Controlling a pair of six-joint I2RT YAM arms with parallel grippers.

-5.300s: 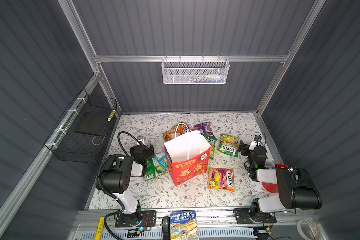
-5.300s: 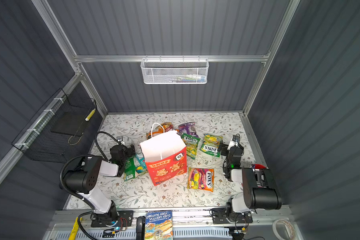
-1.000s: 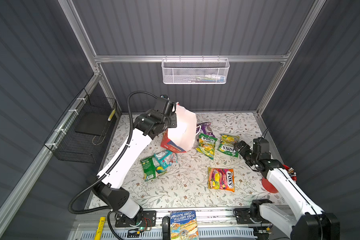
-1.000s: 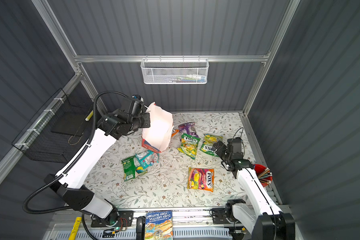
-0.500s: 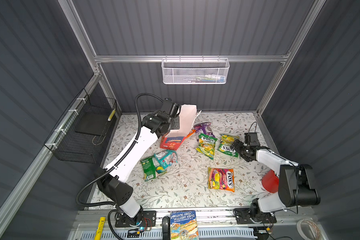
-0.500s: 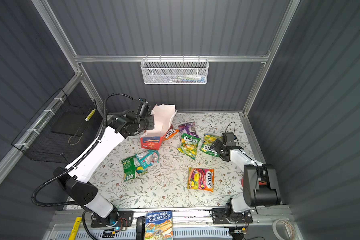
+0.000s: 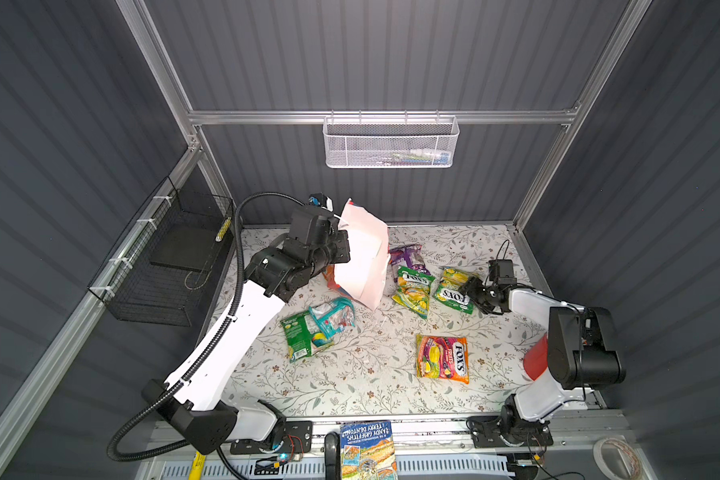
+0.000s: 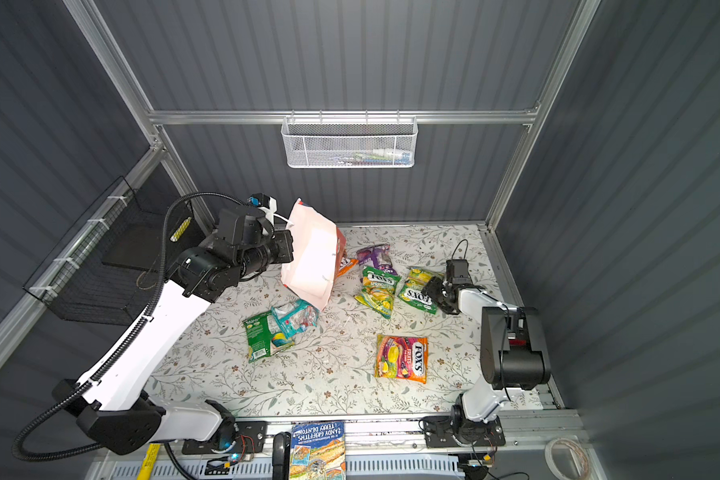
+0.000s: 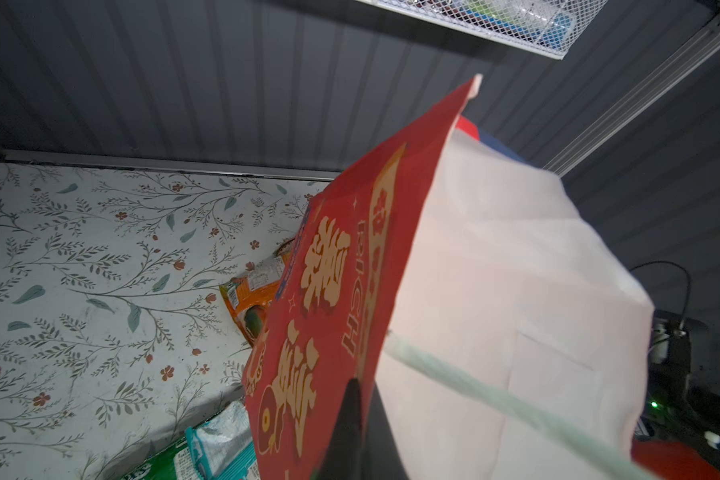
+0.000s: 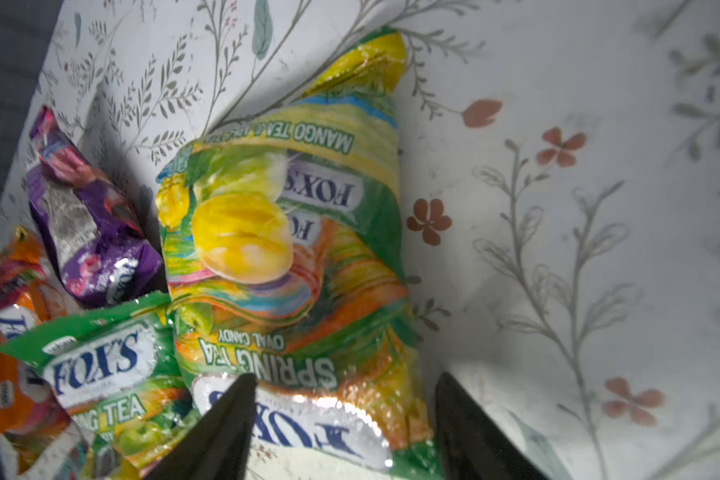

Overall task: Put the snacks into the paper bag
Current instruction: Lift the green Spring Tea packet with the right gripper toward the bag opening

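Note:
My left gripper (image 9: 356,386) is shut on the rim of the red paper bag (image 7: 362,257) (image 9: 329,299), holding it tilted above the back of the table with its white inside showing. My right gripper (image 10: 345,378) (image 7: 472,291) is open, its fingers either side of one end of a green-yellow mango tea snack (image 10: 291,232) (image 7: 453,289). Beside that lie a green spring tea packet (image 7: 414,289) and a purple one (image 7: 408,257). An orange packet (image 9: 250,299) lies under the bag. A multicolour packet (image 7: 443,357) and green and teal packets (image 7: 312,328) lie nearer the front.
A red cup (image 7: 535,361) stands behind the right arm's base. A blue book (image 7: 368,449) lies on the front rail. A black wire basket (image 7: 162,266) hangs on the left wall and a white mesh basket (image 7: 391,145) on the back wall.
The left arm has swung the held bag, which now hangs higher and more tilted. The right gripper has come down over the mango tea packet, and its jaws have narrowed.

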